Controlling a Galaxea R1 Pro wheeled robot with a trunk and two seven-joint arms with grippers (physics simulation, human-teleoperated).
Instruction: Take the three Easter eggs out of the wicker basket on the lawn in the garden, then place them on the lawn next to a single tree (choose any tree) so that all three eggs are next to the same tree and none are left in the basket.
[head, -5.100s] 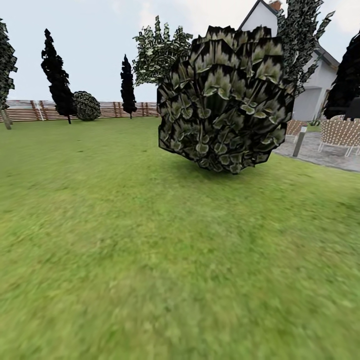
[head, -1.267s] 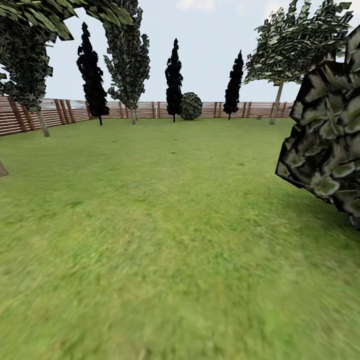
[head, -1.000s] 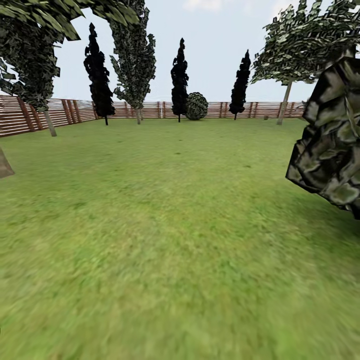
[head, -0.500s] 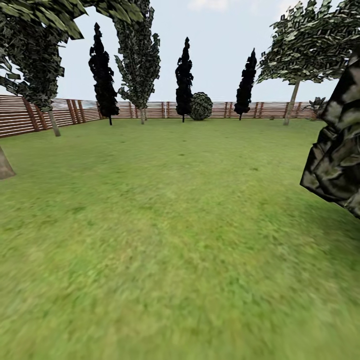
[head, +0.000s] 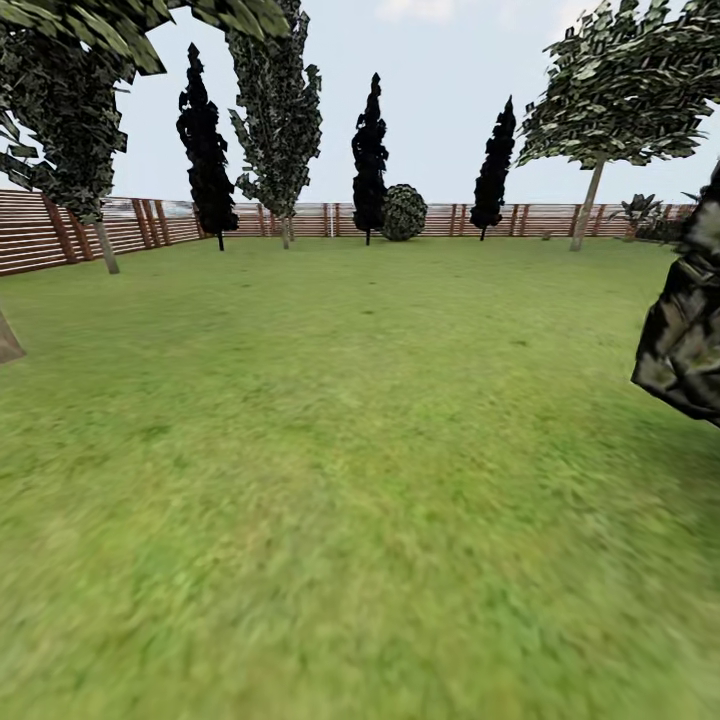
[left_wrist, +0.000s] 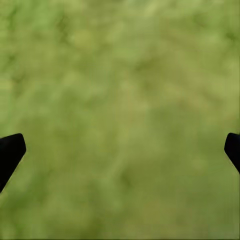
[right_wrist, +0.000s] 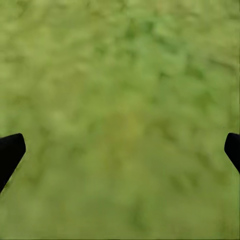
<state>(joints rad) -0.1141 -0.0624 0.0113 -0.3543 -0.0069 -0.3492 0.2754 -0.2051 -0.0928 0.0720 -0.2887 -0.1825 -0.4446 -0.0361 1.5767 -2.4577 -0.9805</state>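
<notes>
Two grippers: left gripper (left_wrist: 120, 150) and right gripper (right_wrist: 120, 150) had fingers spread wide, empty, over mottled green lawn (head: 350, 450).
Eggs, basket: whereabouts couldn't be told.
Handling guess: eggs probably smooth, rolly; pinch mid-belly.

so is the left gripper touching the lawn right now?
Apart. In the left wrist view the left gripper is spread wide, its fingertips at the picture's edges, with only blurred lawn beyond and nothing between them.
</notes>
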